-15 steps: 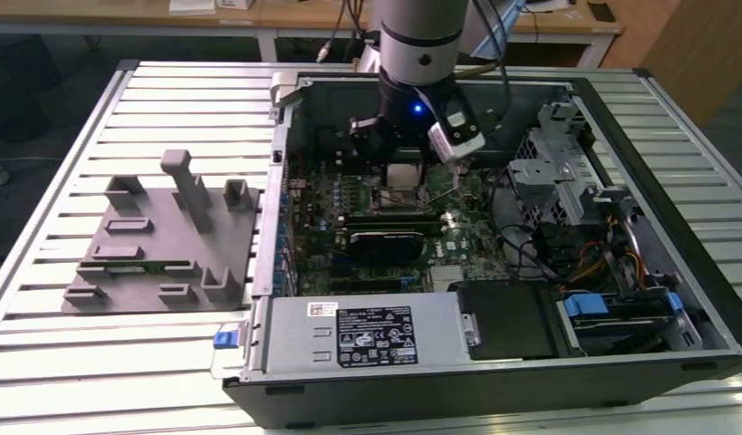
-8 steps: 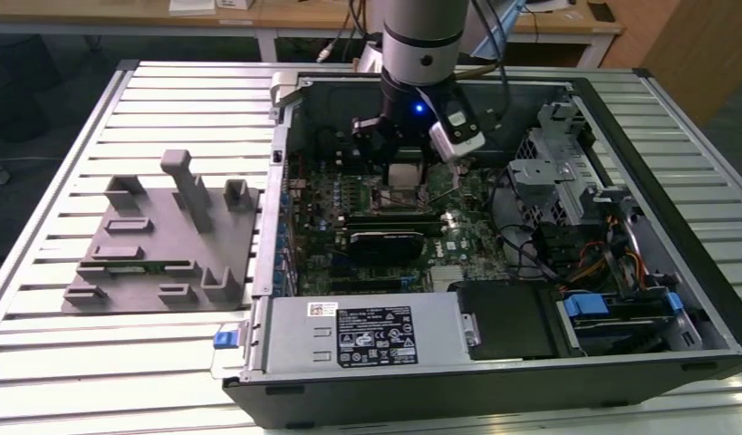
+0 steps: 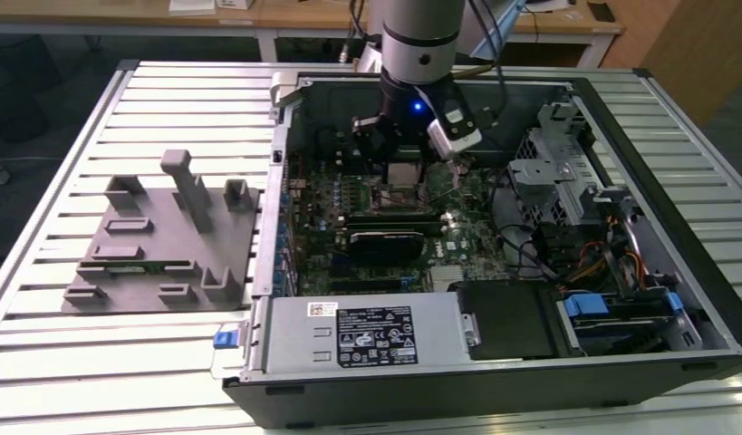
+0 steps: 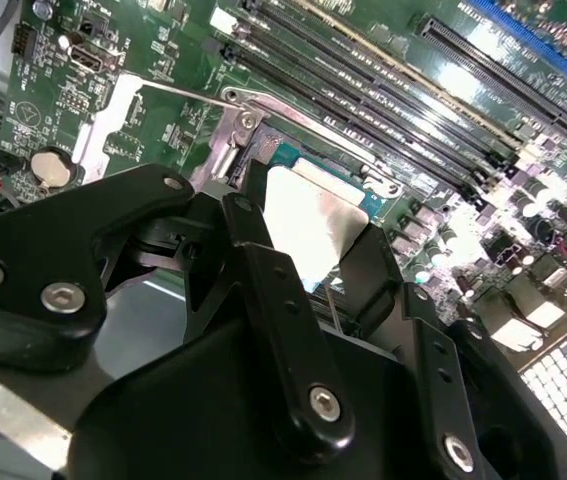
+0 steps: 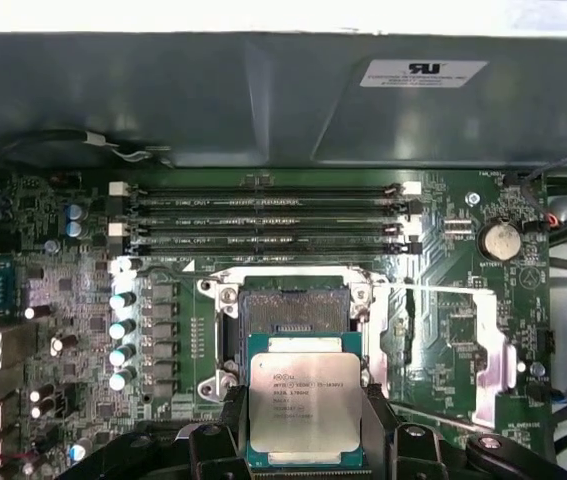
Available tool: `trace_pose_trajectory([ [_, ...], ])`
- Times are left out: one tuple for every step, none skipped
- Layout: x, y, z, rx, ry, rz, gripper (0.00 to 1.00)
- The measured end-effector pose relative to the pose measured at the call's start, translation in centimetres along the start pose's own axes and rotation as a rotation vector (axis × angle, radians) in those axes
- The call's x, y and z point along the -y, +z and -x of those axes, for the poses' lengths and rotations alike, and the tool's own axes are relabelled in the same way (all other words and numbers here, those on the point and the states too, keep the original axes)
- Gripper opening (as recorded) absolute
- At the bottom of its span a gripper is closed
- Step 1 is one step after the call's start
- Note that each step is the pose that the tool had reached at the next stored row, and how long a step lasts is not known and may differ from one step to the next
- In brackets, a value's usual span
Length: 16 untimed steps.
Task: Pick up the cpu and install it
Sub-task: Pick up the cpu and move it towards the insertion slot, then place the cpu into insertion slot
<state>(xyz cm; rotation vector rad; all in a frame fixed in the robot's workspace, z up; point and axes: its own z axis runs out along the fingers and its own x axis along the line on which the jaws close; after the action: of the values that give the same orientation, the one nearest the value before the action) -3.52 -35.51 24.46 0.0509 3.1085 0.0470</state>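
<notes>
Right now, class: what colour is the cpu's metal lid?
The cpu has a pale silver lid with a thin green rim, clearest in the first wrist view.

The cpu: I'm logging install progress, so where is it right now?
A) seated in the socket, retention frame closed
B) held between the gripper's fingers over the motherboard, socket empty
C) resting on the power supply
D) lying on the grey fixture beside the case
B: in the first wrist view the cpu sits clamped between the fingers of the gripper, while the socket next to it lies open and empty.
</notes>
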Motion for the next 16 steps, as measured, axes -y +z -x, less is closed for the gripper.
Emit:
trace_pose_trajectory([
  [-0.09, 0.09, 0.0, -0.0005, 0.0, -0.0033, 0.54],
  [-0.18, 0.19, 0.0, -0.0011, 0.0, -0.0068, 0.54],
  [-0.25, 0.27, 0.0, -0.0021, 0.0, -0.0109, 0.54],
  [-0.3, 0.31, -0.01, -0.0025, 0.0, -0.0127, 0.54],
  [-0.3, 0.31, 0.0, -0.0025, 0.0, -0.0129, 0.54],
  [-0.3, 0.31, 0.0, -0.0025, -0.001, -0.013, 0.54],
  [-0.3, 0.32, -0.01, -0.0026, 0.0, -0.0132, 0.54],
  [-0.3, 0.33, -0.01, -0.0025, 0.0, -0.0131, 0.54],
  [-0.3, 0.33, -0.01, -0.0026, 0.0, -0.0131, 0.54],
  [-0.3, 0.34, -0.01, -0.0026, 0.0, -0.0131, 0.54],
  [-0.3, 0.34, -0.01, -0.0025, 0.0, -0.0131, 0.54],
  [-0.3, 0.34, -0.01, -0.0025, 0.0, -0.0131, 0.54],
  [-0.3, 0.34, -0.01, -0.0025, 0.0, -0.0131, 0.54],
  [-0.3, 0.34, -0.01, -0.0025, 0.0, -0.0131, 0.54],
  [-0.3, 0.34, -0.01, -0.0025, 0.0, -0.0131, 0.54],
  [-0.3, 0.34, -0.01, -0.0025, 0.0, -0.0131, 0.54],
])
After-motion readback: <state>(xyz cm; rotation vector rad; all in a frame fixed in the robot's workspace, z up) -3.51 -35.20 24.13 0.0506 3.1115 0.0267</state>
